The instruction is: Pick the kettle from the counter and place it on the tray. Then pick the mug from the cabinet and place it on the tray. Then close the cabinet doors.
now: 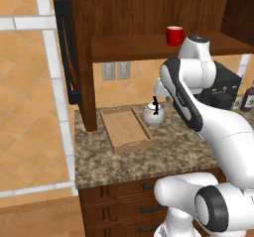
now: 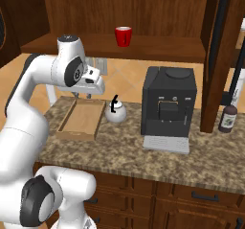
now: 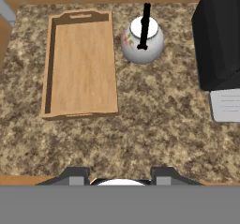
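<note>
Arm: rises from the base, bends at the elbow above the counter (image 1: 149,156), wrist turned so the hand looks straight down from well above the granite.

Gripper (image 3: 121,175): two dark finger tips (image 3: 75,175) at the bottom of the hand view, standing apart with a clear gap between them, nothing between them. Suspended over the counter's front part, well apart from every item.

Kettle (image 3: 142,41): small, round, silvery-white, black arched handle; upright on the counter, just beside the tray's right long rim, near its far end, not touching it. Also seen in the right base view (image 2: 116,112), between the tray and the coffee machine.

Tray (image 3: 51,68): light wood, raised rims, flat on the counter at its left end, nothing in it.

Mug (image 2: 123,36): red inside and out, upright on the cabinet (image 1: 134,13) shelf above the counter.

Cabinet doors: open; one door (image 1: 67,47) swung out at left, black bar handle visible.

Coffee machine (image 2: 168,103): black, on the counter right of the kettle.

Bottle (image 2: 228,118): dark, at the counter's right end.
</note>
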Robot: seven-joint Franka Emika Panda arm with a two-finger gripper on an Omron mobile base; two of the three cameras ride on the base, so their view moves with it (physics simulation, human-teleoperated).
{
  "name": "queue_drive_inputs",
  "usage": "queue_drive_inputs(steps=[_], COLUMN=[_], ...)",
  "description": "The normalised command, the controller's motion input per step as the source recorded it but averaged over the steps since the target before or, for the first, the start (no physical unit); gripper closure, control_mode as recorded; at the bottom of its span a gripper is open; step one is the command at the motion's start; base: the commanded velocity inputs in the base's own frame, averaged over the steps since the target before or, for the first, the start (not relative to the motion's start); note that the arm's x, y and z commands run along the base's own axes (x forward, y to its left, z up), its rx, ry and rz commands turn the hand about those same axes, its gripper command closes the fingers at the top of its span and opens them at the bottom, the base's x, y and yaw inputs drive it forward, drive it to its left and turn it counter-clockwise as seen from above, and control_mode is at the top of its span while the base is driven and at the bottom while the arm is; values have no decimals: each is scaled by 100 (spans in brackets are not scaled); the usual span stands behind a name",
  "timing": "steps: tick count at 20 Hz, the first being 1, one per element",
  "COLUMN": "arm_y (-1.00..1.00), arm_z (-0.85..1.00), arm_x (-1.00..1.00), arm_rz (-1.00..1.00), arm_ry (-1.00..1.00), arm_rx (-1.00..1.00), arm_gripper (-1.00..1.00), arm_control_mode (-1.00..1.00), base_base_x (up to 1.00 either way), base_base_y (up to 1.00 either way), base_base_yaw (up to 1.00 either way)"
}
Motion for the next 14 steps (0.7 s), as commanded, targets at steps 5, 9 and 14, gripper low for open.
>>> queue_drive_inputs(steps=[5,9,14], arm_y=[0,0,-5], arm_z=[-5,-45,-57], arm_x=[-14,-29,-9], arm_rz=[0,0,-3], arm_ry=[-3,-5,0], arm_rx=[0,0,0], arm_gripper=[-100,-100,-100], arm_control_mode=[-100,-100,-100], base_base_x=[0,0,0], base_base_y=[0,0,0], base_base_yaw=[0,0,0])
